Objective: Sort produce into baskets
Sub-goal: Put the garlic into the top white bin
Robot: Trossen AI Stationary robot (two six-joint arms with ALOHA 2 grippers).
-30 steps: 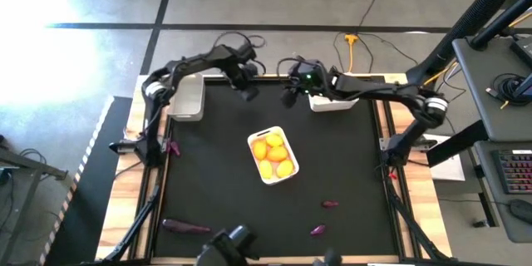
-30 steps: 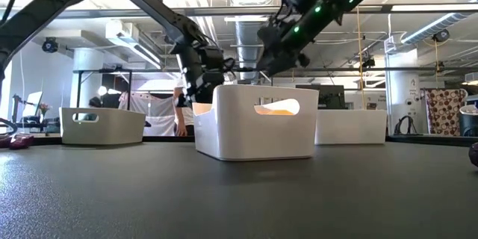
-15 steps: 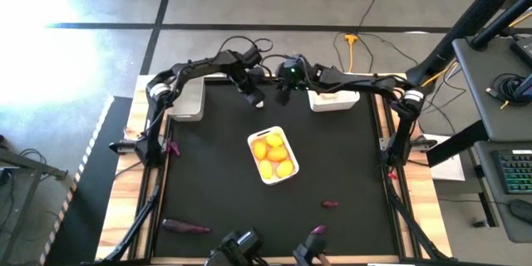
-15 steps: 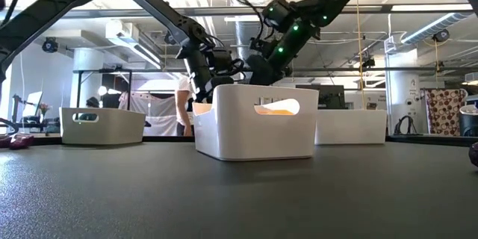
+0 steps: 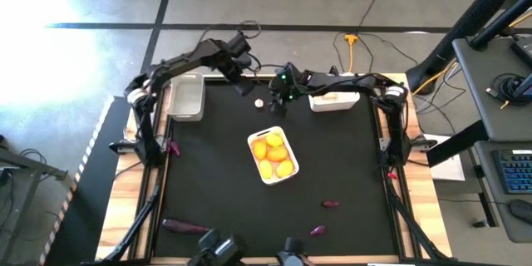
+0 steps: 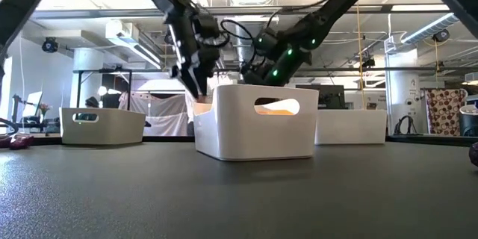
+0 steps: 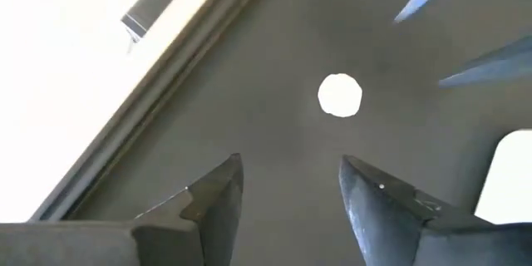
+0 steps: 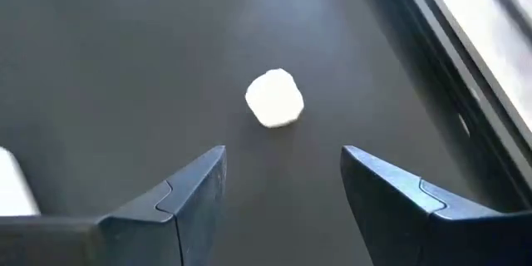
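Note:
A small white garlic-like bulb lies alone on the black mat near the table's far edge. My left gripper hovers open just to its far left; in the left wrist view the bulb sits ahead of the open fingers. My right gripper stands open close on the bulb's right, and its wrist view shows the bulb just beyond the fingertips. The middle white basket holds yellow and orange fruits.
A grey basket stands at the far left and a white basket at the far right. Purple vegetables lie on the mat at the near right, near left and left edge.
My left gripper has drawn back up and toward the table's far left, and the white bulb that showed at its fingertips half a second ago now lies alone on the mat. My right gripper has come down and leftward toward the bulb.

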